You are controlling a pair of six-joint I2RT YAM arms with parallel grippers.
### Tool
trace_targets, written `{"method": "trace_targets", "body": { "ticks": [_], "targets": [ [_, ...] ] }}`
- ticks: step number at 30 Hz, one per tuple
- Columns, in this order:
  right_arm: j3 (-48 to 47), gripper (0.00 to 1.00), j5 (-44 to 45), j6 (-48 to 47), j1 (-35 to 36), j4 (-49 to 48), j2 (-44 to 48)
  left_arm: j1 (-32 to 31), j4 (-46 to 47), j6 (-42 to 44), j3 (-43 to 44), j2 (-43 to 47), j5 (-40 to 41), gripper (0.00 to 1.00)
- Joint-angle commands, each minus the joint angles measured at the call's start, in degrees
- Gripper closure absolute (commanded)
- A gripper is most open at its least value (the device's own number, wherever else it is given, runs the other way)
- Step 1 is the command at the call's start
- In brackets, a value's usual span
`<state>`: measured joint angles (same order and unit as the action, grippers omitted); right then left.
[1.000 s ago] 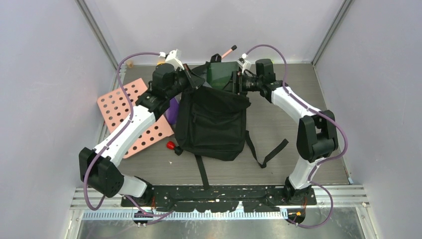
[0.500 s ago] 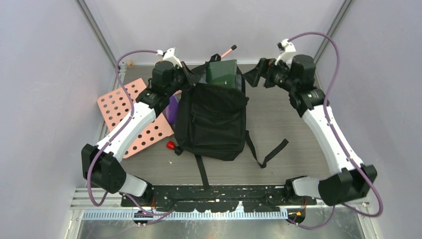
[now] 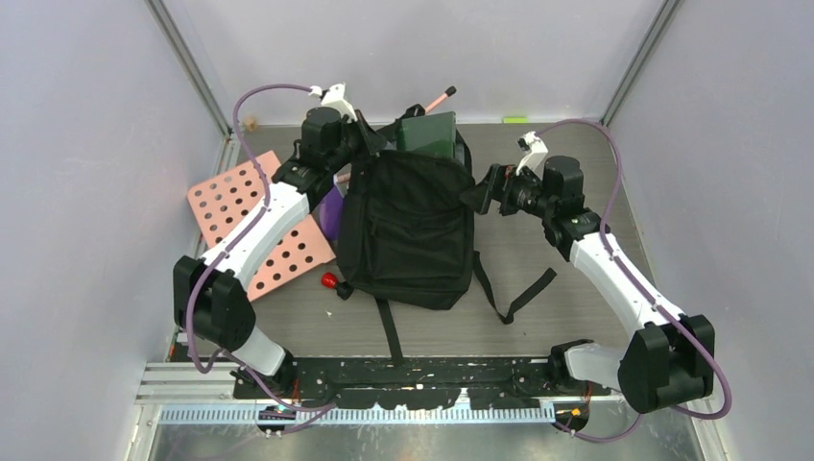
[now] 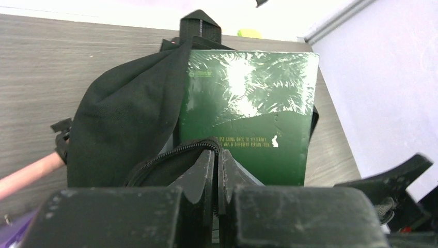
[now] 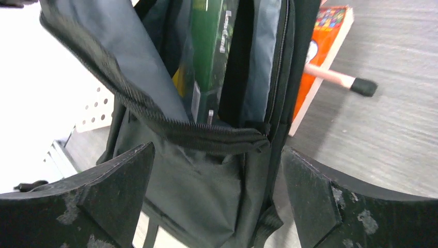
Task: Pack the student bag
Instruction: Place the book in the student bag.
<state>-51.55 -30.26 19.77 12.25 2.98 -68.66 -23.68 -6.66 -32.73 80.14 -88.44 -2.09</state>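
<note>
The black student bag (image 3: 408, 230) lies in the middle of the table with its top opening at the far end. A green book (image 3: 428, 134) sticks out of that opening. My left gripper (image 3: 370, 144) is shut on the bag's zipper rim; in the left wrist view its fingertips (image 4: 217, 155) pinch the zipper edge in front of the green book (image 4: 253, 113). My right gripper (image 3: 477, 195) is open and empty beside the bag's upper right side. In the right wrist view the gripper (image 5: 217, 173) faces the bag (image 5: 206, 196), and the green book (image 5: 209, 46) stands inside.
A pink pegboard (image 3: 250, 230) lies to the left, with a purple object (image 3: 332, 211) and a small red object (image 3: 329, 280) beside the bag. A pink pencil (image 3: 442, 99) and an orange book (image 5: 323, 46) lie behind the bag. The straps (image 3: 518, 293) trail to the front right.
My right gripper left the bag's top opening, swung out to the right, then came back beside the bag's right side. My left gripper kept its hold and shifted slightly back.
</note>
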Motion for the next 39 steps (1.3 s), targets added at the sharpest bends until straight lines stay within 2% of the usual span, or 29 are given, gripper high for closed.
{"method": "trace_targets", "body": {
  "ticks": [1,3,7,9,12,15,17,19,24,28,30,31,32,33,35,39],
  "targets": [
    [-2.09,0.02,7.03,1.24,-0.05,-9.41,0.15,1.89,8.29,7.59,2.46,-1.14,-9.52,1.00],
    [-4.36,0.04,9.81,1.39,-0.39,-8.71,-0.58,1.89,8.01,9.18,-0.30,-0.42,-10.93,1.00],
    [-10.47,0.07,6.92,1.45,-1.83,-7.70,-4.16,1.89,8.44,13.69,-8.14,3.02,-10.60,1.00],
    [-14.55,0.07,5.97,1.46,-1.87,-6.35,-7.88,1.84,8.07,15.73,-10.24,4.21,-14.81,1.00],
    [-20.46,0.14,4.70,1.92,-1.96,-6.82,-15.24,1.18,7.64,17.34,-12.99,5.26,-20.72,1.00],
    [-24.33,0.17,1.90,2.54,-1.97,-9.84,-21.34,-0.47,7.64,18.70,-15.63,6.47,-20.82,1.00],
    [-27.97,0.22,0.37,2.67,-2.03,-10.81,-25.94,-0.89,7.51,18.61,-16.61,6.77,-20.56,1.00],
    [-32.04,0.32,-0.89,2.69,-2.05,-9.10,-32.04,-1.05,7.04,18.14,-17.12,7.09,-19.96,1.00],
    [-38.86,0.42,-5.30,4.08,-2.07,-6.22,-39.89,-1.43,7.36,17.20,-18.34,8.94,-18.91,1.00],
    [-36.06,0.49,-9.20,8.24,-1.94,-10.38,-41.54,-1.45,7.01,16.25,-17.45,10.11,-17.70,1.00],
    [-33.09,0.58,-11.80,12.04,-1.93,-15.53,-41.29,-1.45,7.05,15.35,-16.47,10.66,-16.88,1.00],
    [-31.31,0.68,-13.76,13.45,-1.91,-19.48,-41.02,-1.45,7.13,14.74,-15.85,10.88,-16.25,1.00],
    [-30.49,0.74,-14.60,16.13,-1.89,-21.08,-40.89,-1.45,7.22,14.00,-14.97,10.92,-15.60,1.00],
    [-28.79,0.84,-15.74,17.34,-1.88,-23.74,-40.38,-1.45,7.40,13.16,-14.16,11.06,-14.90,1.00],
    [-26.07,0.96,-17.26,20.27,-1.88,-26.76,-39.26,-1.45,7.80,11.29,-12.47,11.38,-13.35,1.00],
    [-21.15,0.99,-19.58,22.64,-1.76,-27.94,-35.65,-1.45,11.07,8.10,-10.13,12.47,-12.26,1.00]
  ]
}}
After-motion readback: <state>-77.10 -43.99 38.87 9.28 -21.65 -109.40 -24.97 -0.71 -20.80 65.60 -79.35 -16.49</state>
